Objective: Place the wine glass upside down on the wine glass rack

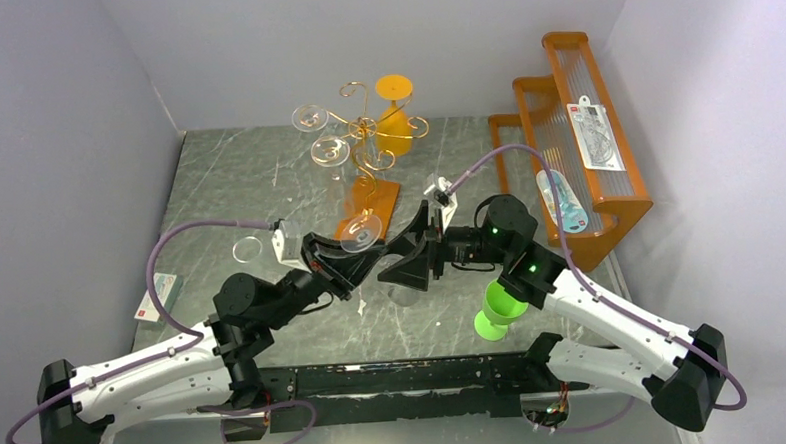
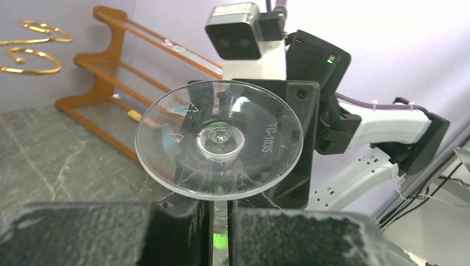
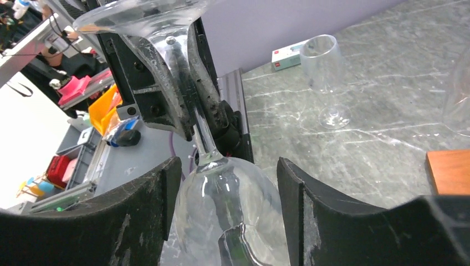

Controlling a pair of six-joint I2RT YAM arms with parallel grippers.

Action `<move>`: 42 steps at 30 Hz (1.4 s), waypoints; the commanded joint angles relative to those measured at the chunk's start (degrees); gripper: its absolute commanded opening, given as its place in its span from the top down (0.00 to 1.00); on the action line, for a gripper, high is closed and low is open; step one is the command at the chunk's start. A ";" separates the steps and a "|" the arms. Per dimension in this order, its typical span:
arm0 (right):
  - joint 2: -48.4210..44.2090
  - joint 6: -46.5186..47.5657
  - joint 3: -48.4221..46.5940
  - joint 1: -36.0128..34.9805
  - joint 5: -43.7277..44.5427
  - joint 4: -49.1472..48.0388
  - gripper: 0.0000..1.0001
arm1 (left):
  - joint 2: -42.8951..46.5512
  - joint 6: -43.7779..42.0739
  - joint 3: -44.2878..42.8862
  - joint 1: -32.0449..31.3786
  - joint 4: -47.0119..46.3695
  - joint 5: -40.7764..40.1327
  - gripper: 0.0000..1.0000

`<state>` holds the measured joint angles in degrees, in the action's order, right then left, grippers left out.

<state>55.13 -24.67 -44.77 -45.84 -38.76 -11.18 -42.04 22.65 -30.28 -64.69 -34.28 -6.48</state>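
Left hand [image 2: 220,233]: pressed together on the stem of the wine glass [image 2: 249,144], just under the foot. Glass is inverted and tilted, foot uppermost. It is held in the air over the middle of the surface [image 1: 247,178], on the near side of the wine glass rack [image 1: 363,133] and apart from it. Right hand [image 3: 228,172]: fingers spread either side of the bowl, very close, with what looks like a thin gap on each side. No grip as far as can be seen.

Handling (judgement): light, rigid and smooth-walled, so slippery under hard pads. The thin stem is the weak point. Moulded lettering on the foot hints at plastic, not certain, so treat as breakable. The bowl is wide and curved: squeeze gently at its broadest band. The stem next to the foot must be free to slide into a scroll arm, so hold by the bowl or by the stem close to the bowl.
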 commanded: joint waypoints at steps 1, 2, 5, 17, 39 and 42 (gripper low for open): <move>0.23 -1.12 1.35 -0.64 -1.52 -5.33 0.40 | -0.97 -2.55 -0.16 0.06 -9.21 10.12 0.95; 0.31 -1.32 1.54 -0.69 -2.04 -5.85 0.44 | -1.28 -2.69 -0.76 0.08 -8.57 10.98 0.95; 0.13 -1.69 2.17 -0.81 -2.80 -7.12 0.54 | -1.73 -3.25 -2.04 0.03 -6.53 12.54 0.95; -2.37 -0.85 3.19 -0.81 -1.69 -7.48 0.63 | -2.84 -3.34 -3.57 0.08 -5.00 14.52 0.95; -3.10 0.19 4.34 -0.78 -6.41 -8.94 1.00 | -2.71 -3.01 -5.08 0.08 -0.98 13.89 0.95; -3.02 0.00 4.47 -0.82 -6.12 -9.32 1.00 | -2.54 -2.72 -4.88 0.09 -1.78 14.10 0.95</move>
<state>51.62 -22.17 -41.71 -46.44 -44.58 -22.81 -45.17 21.93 -33.91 -64.12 -33.54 5.17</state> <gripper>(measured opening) 0.083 0.099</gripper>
